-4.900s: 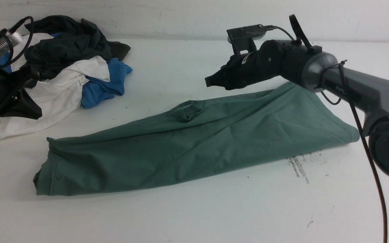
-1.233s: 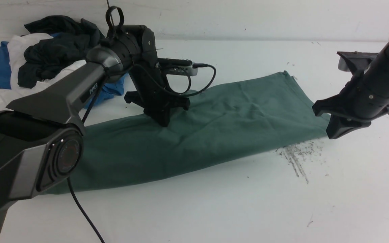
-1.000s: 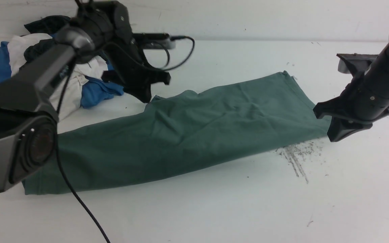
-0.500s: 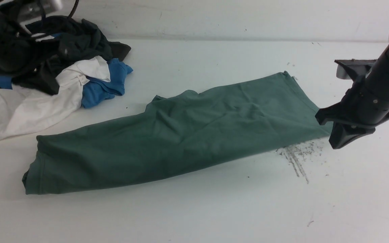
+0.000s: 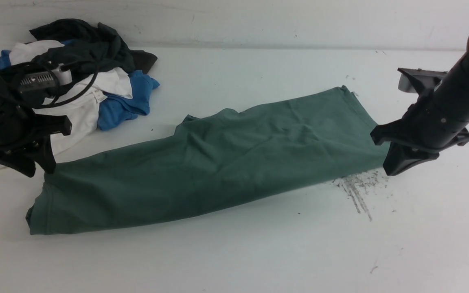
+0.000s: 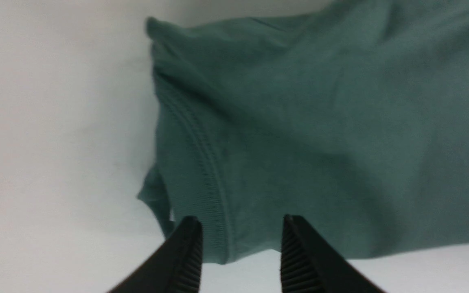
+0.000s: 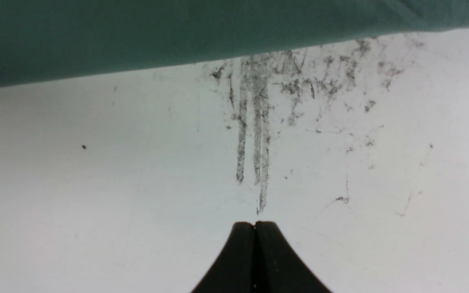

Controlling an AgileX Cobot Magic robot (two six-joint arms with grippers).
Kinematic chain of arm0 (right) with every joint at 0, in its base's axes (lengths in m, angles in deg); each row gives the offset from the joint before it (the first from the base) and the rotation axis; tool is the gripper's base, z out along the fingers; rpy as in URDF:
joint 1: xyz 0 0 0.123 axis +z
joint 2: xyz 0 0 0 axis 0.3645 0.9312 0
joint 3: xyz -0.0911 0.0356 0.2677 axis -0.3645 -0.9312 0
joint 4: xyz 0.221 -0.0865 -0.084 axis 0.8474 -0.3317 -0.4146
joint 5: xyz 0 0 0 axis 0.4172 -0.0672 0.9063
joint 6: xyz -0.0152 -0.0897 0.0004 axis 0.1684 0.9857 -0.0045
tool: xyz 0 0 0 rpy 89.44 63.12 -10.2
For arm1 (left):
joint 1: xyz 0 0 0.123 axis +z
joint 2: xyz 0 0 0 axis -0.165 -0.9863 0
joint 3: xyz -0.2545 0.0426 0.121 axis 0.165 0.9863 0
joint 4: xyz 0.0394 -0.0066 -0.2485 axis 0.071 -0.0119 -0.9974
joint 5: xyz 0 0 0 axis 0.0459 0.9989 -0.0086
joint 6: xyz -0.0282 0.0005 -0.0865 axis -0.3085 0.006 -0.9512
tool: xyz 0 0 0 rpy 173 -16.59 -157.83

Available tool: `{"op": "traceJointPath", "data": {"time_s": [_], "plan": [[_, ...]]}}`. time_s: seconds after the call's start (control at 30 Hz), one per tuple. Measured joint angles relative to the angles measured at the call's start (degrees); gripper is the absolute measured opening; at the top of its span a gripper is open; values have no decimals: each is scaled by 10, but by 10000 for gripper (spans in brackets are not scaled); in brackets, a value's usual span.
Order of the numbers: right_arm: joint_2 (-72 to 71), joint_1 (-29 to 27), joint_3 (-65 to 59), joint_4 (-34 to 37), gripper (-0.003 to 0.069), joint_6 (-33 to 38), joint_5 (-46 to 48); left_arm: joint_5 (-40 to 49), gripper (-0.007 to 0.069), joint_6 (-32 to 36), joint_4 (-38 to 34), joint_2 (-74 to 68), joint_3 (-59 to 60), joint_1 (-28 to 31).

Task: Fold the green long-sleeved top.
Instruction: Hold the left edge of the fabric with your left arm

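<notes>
The left gripper point(image 6: 242, 240) has its fingers spread with nothing between them, poised over the cuff-like banded end of the top point(image 5: 214, 162); the right gripper point(image 7: 255, 244) is pressed together, holding nothing, near the other end. The top lies long and narrow across the table point(image 5: 259, 252), its near edge running aslant, higher toward the robot's right. The step in hand looks to be taking hold of that left end, either to straighten it or to carry it inward. To do it well, the left should line up squarely with the edge, come down until its tips just meet the table, and close on all the layers, not only the uppermost; the small flap sticking out past the band could be missed. The right would best open before it goes down, then pin or grip its own end so the cloth does not skid. Lift low and lay inward slowly, smoothing after. Counted: two grippers, one top, one table, and one heap of other clothes point(image 5: 114, 81), whose pieces overlap too much to number surely.
</notes>
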Motion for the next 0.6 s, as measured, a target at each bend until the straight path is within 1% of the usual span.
{"op": "traceJointPath", "data": {"time_s": [0.03, 0.07, 0.1, 0.23, 0.3, 0.43, 0.6], "plan": [[1, 0, 0, 0, -14, 0, 0, 0, 290, -3, 5, -1, 0, 0], [5, 0, 0, 0, -14, 0, 0, 1, 347, -18, 20, -6, 0, 0], [7, 0, 0, 0, -14, 0, -1, 1, 381, -23, 25, -9, 0, 0], [14, 0, 0, 0, -14, 1, -1, 7, 486, -29, 25, -31, 0, 0], [20, 0, 0, 0, -14, 4, -1, 10, 522, -29, 18, -50, 0, -1], [22, 0, 0, 0, -14, 11, -1, 10, 543, -30, -3, -93, 0, -1], [22, 0, 0, -1, -14, 15, -1, 6, 543, -35, 10, -132, 0, -1]]}}
